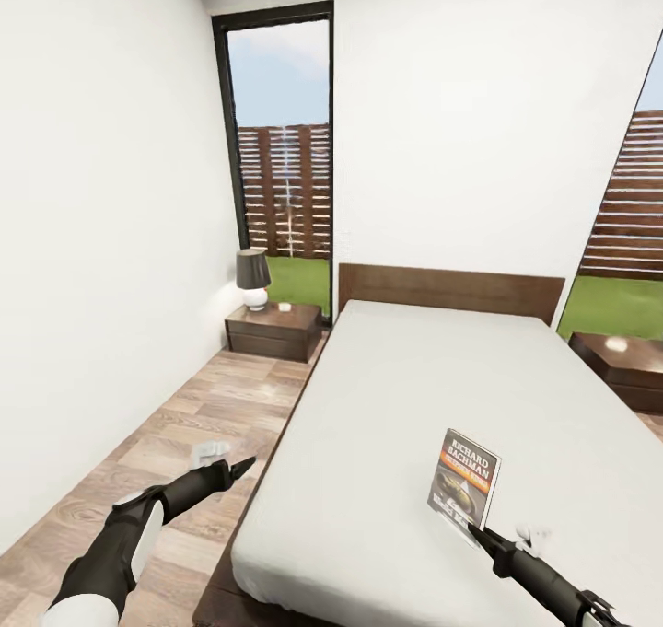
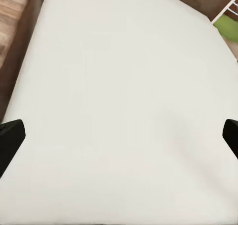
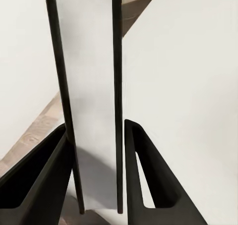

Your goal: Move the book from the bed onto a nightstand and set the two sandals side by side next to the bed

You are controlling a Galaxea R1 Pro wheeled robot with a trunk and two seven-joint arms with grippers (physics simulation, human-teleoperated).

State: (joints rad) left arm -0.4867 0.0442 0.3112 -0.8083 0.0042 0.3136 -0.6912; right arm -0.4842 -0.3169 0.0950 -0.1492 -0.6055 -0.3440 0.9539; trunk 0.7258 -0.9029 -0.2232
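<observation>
The book point(image 1: 465, 478), a thick hardcover with white "Richard Bachman" lettering and an orange band, stands upright just above the bed's pale-grey mattress point(image 1: 396, 397) near its foot. My right gripper point(image 1: 479, 533) is shut on the book's lower edge. The right wrist view shows the book point(image 3: 91, 86) edge-on, clamped between the black fingers point(image 3: 144, 175). My left gripper point(image 1: 241, 468) hovers open over the floor by the bed's left edge, and its wrist view looks across the bare mattress point(image 2: 124, 76). The sandals are out of view.
One nightstand point(image 1: 273, 330) with a dark-shaded lamp point(image 1: 252, 277) stands left of the headboard, and a second nightstand point(image 1: 626, 362) stands at the right. A strip of wood floor point(image 1: 175, 434) runs between the bed and the white left wall. Tall windows show a fence.
</observation>
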